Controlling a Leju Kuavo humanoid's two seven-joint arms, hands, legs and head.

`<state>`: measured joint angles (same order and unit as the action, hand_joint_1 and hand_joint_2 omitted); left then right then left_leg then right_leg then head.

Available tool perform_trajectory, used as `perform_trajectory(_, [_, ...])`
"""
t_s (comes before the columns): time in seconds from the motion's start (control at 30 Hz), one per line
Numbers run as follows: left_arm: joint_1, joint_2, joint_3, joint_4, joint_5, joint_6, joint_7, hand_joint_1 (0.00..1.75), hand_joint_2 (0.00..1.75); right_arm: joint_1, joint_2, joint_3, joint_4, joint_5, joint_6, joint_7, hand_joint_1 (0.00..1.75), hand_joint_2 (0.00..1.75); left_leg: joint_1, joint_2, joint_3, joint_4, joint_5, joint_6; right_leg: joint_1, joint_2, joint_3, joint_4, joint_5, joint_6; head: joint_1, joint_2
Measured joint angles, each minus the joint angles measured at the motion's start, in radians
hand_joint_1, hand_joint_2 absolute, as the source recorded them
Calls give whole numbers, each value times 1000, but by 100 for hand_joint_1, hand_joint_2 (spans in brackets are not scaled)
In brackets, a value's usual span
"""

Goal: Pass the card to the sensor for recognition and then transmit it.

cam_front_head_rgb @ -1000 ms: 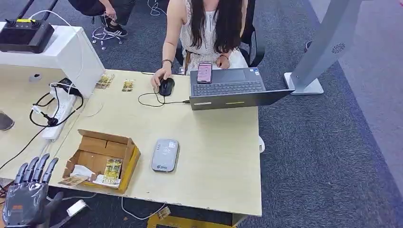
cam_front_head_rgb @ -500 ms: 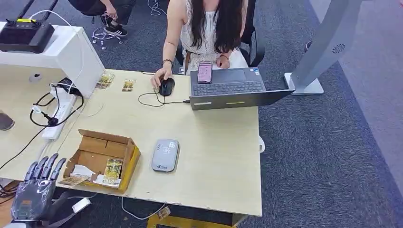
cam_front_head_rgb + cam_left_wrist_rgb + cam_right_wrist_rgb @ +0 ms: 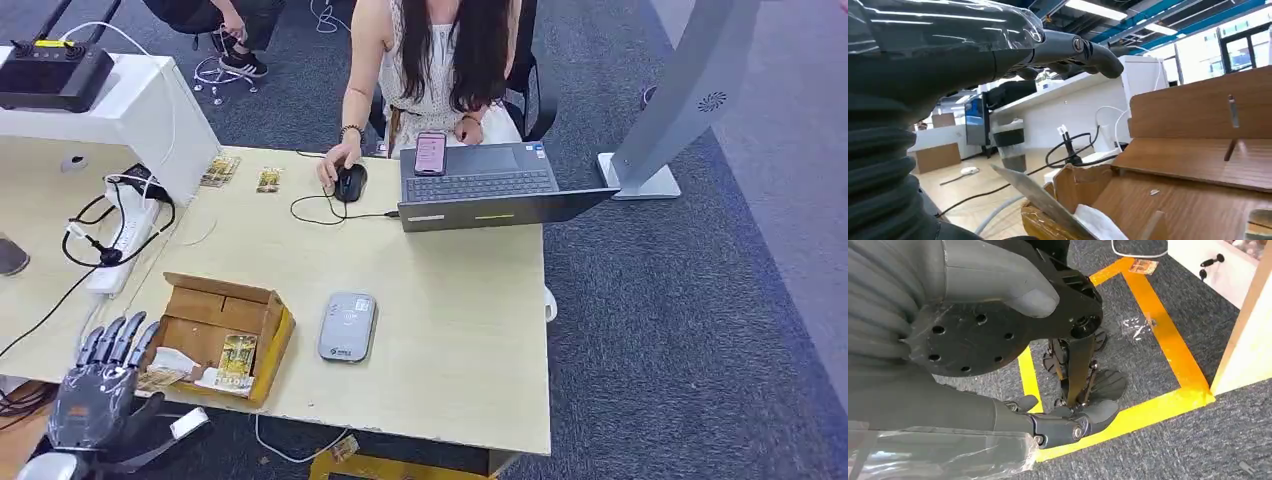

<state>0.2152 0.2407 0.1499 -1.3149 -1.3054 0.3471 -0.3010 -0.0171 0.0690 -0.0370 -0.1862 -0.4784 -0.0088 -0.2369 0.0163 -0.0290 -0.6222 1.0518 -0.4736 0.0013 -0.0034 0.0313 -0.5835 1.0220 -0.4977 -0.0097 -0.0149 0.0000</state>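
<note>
One box [image 3: 222, 335] holding one upright card [image 3: 237, 360], one grey sensor [image 3: 348, 326] beside it, on a pale table [image 3: 440, 330]; left hand [image 3: 100, 385] spread, empty; right hand [image 3: 1058, 422] loosely curled, empty, over grey carpet [image 3: 1168, 450].

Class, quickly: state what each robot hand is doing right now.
Left hand: open, fingers spread, holding nothing.
Right hand: empty, fingers loosely curled.

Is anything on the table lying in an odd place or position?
Yes. The cardboard box sits askew at the table's near edge, and one card sticks out past its open side instead of lying inside.
</note>
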Motion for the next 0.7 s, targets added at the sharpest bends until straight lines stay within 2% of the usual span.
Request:
perform_trajectory(0.07, [-1,7,-8,0,6,0,5,0,175,0,-1,0,0,0,-2,5,0,175,0,0,0,0,0,0,0,0,0,0,0,0,0,0])
perform_trajectory(0.1, [-2,11,-11,0,11,1,5,175,175,0,-2,0,0,0,-2,6,0,175,0,0,0,0,0,0,0,0,0,0,0,0,0,0])
perform_trajectory(0.43, [-6,46,-24,32,70,-20,-13,175,175,-2,-8,0,0,0,-12,24,0,175,0,0,0,0,0,0,0,0,0,0,0,0,0,0])
perform_trajectory(0.7, [-11,56,-24,55,85,-22,-15,175,175,-5,-10,0,0,5,-12,31,0,175,0,0,0,0,0,0,0,0,0,0,0,0,0,0])
